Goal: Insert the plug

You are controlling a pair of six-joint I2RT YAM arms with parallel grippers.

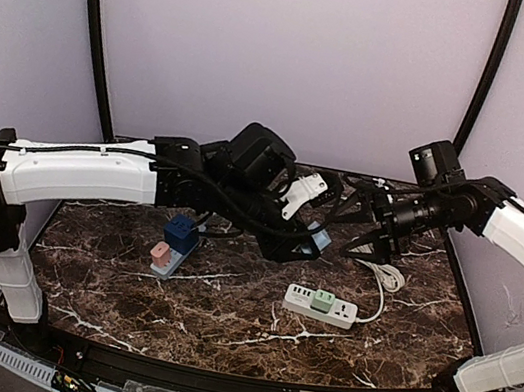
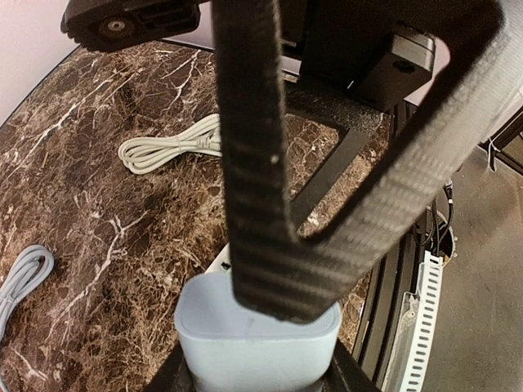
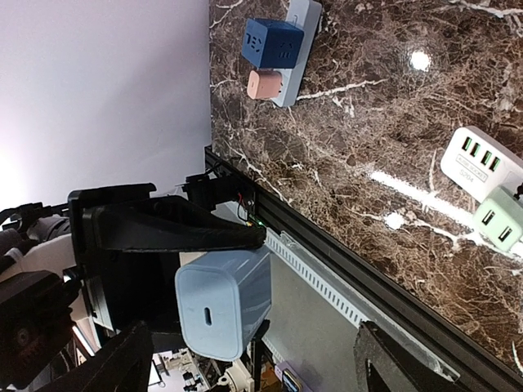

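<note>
My left gripper (image 1: pixel 307 241) is shut on a light blue plug (image 1: pixel 316 236) and holds it in the air above the middle of the table. In the left wrist view the plug (image 2: pixel 257 343) sits between my fingers at the bottom edge. My right gripper (image 1: pixel 353 228) is open and faces the plug closely. One of its ridged black fingers (image 2: pixel 253 163) crosses in front of the plug. In the right wrist view the plug (image 3: pixel 222 302) shows its USB-C port, between my open right gripper (image 3: pixel 257 371) fingers. The white power strip (image 1: pixel 321 306) lies below, with a green plug (image 1: pixel 324 301) in it.
A second power strip (image 1: pixel 170 259) at the left carries a blue cube adapter (image 1: pixel 180 233) and a pink plug (image 1: pixel 160 252). A coiled white cable (image 1: pixel 390 277) lies at the right and also shows in the left wrist view (image 2: pixel 163 147). A grey cable (image 2: pixel 20 278) lies nearby.
</note>
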